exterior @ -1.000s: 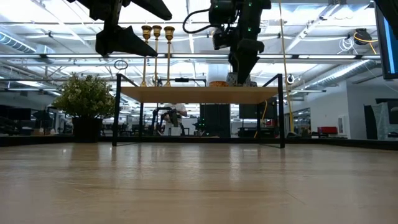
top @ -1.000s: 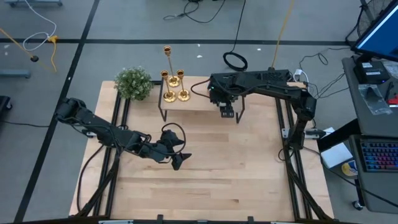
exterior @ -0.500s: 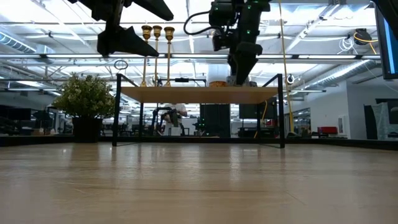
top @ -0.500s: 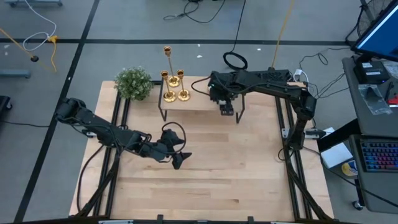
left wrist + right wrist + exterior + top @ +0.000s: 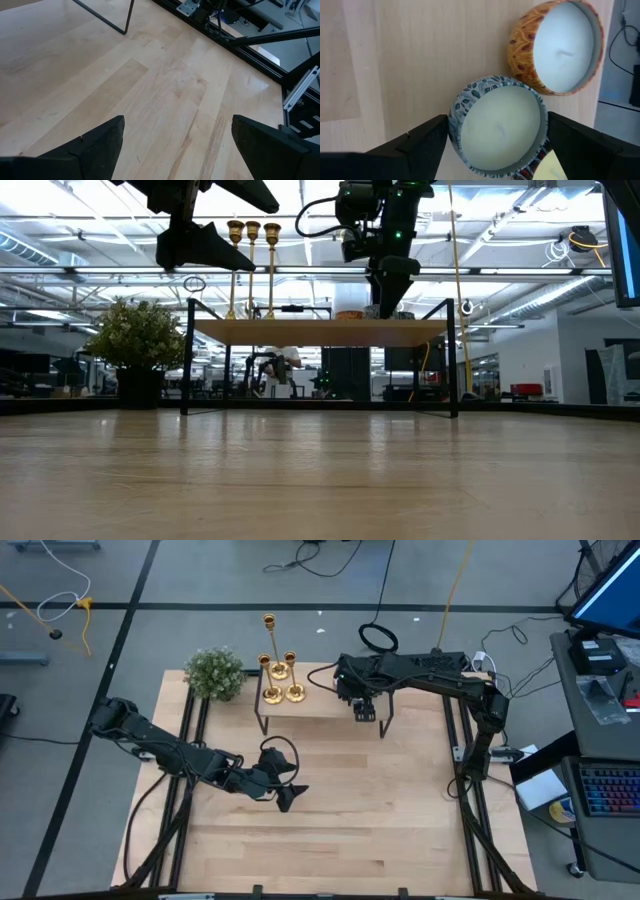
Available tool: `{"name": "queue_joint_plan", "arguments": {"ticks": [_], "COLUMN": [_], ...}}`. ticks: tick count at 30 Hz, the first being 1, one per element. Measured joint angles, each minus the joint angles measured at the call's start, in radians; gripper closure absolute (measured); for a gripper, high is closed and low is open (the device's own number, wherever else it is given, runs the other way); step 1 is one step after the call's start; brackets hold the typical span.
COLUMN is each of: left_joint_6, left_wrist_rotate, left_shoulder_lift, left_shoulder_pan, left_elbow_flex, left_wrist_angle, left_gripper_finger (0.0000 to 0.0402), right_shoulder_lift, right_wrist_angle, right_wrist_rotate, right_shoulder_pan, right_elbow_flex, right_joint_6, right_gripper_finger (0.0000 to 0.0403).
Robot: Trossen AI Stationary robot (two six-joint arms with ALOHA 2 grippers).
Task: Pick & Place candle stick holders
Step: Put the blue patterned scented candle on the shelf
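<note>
Your right claw [image 5: 365,712], fingers apart, straddles the blue-patterned candle [image 5: 498,130]; swing it across the shelf [image 5: 320,700] toward the candle stick holders [image 5: 282,677] instead.

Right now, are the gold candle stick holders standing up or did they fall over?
Standing up. In the low view all three candle stick holders rise straight from the small raised shelf, cups on top, none leaning.
</note>
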Motion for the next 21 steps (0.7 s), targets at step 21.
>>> {"name": "queue_joint_plan", "arguments": {"ticks": [21], "left_joint_6": [0.0], "left_wrist_rotate": [0.0], "left_shoulder_lift": [0.0], "left_shoulder_pan": [0.0], "left_elbow_flex": [0.0], "left_wrist_angle": [0.004], "left_gripper_finger": [0.0036], "right_shoulder_lift": [0.0], "right_wrist_angle": [-0.001], "right_wrist_rotate": [0.086], "right_shoulder_pan": [0.048], "right_elbow_flex": [0.0], "right_joint_6": [-0.014], "right_gripper_finger": [0.0081]}}
